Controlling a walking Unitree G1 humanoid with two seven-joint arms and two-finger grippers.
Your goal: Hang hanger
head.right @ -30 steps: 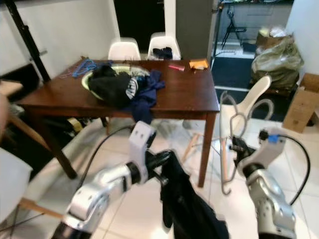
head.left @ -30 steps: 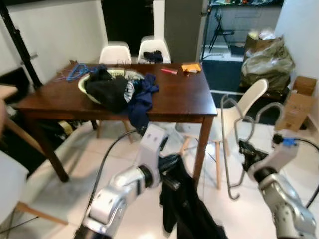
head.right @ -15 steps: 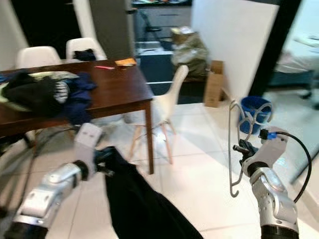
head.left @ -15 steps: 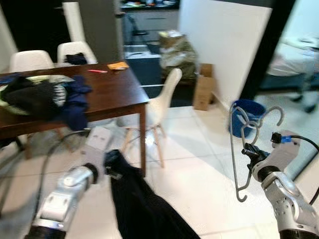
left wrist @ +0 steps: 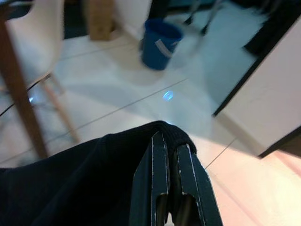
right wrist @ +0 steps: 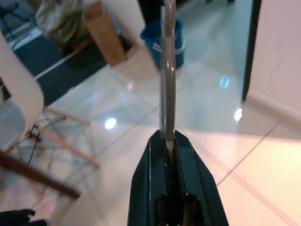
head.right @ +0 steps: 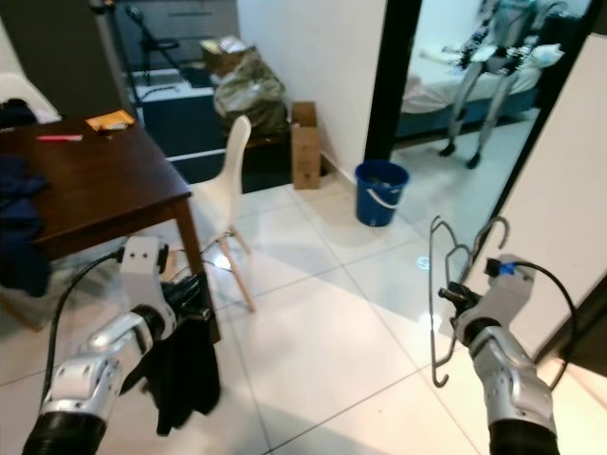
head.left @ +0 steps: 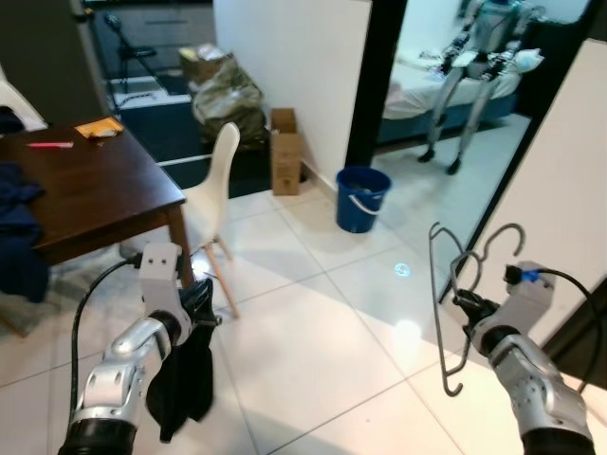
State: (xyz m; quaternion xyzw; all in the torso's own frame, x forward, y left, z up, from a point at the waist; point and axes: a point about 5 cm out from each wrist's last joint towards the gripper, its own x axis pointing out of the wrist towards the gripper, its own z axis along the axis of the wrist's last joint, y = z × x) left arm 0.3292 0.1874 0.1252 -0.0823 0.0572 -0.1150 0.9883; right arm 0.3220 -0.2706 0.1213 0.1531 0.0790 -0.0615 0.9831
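Hanger [head.left: 462,289] in right gripper [head.left: 466,305], garment [head.left: 188,379] in left gripper [head.left: 201,308]

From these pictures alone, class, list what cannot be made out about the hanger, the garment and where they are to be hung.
- A rail or hook for the hanger: none can be made out in the eye views.
- What kind of garment the dark garment is: it hangs bunched from the left gripper.
- The hanger's shape in the right wrist view: seen edge-on above the right gripper.
- The table: cut by the left edge.
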